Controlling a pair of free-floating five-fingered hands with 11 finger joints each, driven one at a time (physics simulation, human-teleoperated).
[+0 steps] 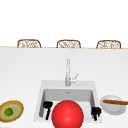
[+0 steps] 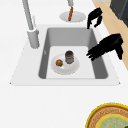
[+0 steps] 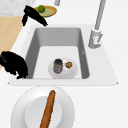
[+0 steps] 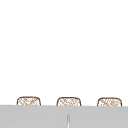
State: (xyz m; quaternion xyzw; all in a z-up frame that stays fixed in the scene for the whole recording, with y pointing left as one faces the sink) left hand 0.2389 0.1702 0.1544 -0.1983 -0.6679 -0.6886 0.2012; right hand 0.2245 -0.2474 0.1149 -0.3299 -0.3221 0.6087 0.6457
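Two black robot hands hover over the front rim of a kitchen sink (image 2: 32, 72).

Left robot hand (image 2: 105, 47) — fingers straight, holding nothing — hangs at the sink's left front corner; in the basin is a white plate (image 2: 72, 68) carrying a dark jar (image 2: 69, 57) and a small brown food item (image 2: 59, 62). Right robot hand (image 2: 94, 17) hangs at the sink's right front corner — fingers curled, empty.

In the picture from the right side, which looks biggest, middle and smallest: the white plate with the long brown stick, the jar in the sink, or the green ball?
1. White plate, though it is nearest the camera.
2. Jar.
3. Green ball, farthest away, so unsure.
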